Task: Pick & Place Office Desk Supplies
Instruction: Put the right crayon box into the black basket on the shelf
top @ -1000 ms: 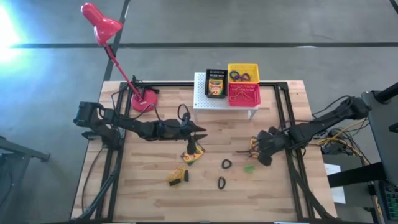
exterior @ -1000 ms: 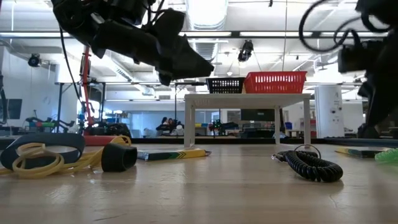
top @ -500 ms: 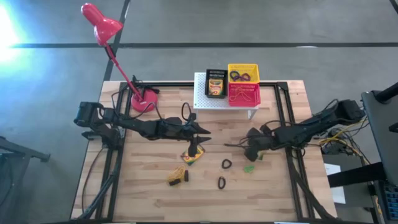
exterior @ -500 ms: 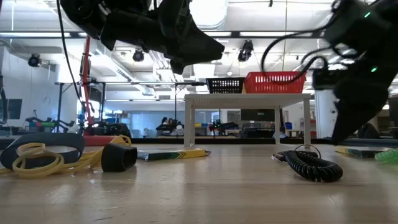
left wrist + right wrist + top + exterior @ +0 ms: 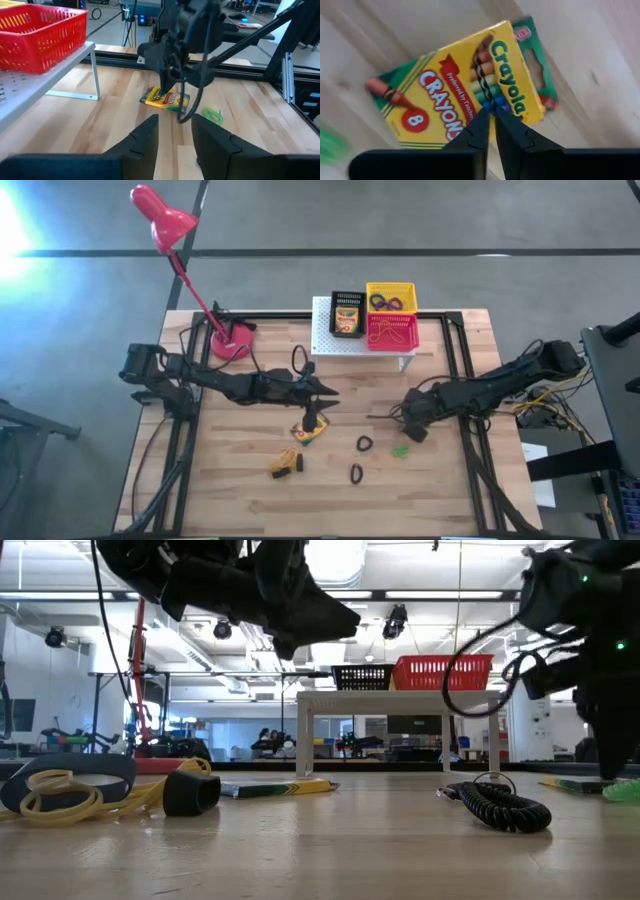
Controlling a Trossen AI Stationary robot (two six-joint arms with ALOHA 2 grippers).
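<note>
The right gripper (image 5: 405, 420) is located right of centre in the high view, low over the bench (image 5: 240, 480). In the right wrist view its fingers (image 5: 480, 130) are nearly closed, directly above a crayon box (image 5: 465, 95) lying flat on the bench. The left gripper (image 5: 325, 392) is at frame centre, raised above a second crayon box (image 5: 309, 431). Its fingers (image 5: 145, 137) are partly open and empty. A green ring (image 5: 401, 450) lies just below the right gripper, with two black rings (image 5: 364, 443) to its left. The rubber-band tangle (image 5: 283, 463) lies lower left of centre. A third crayon box (image 5: 346, 315) sits in a black basket on the white stand (image 5: 325, 340) at upper centre.
</note>
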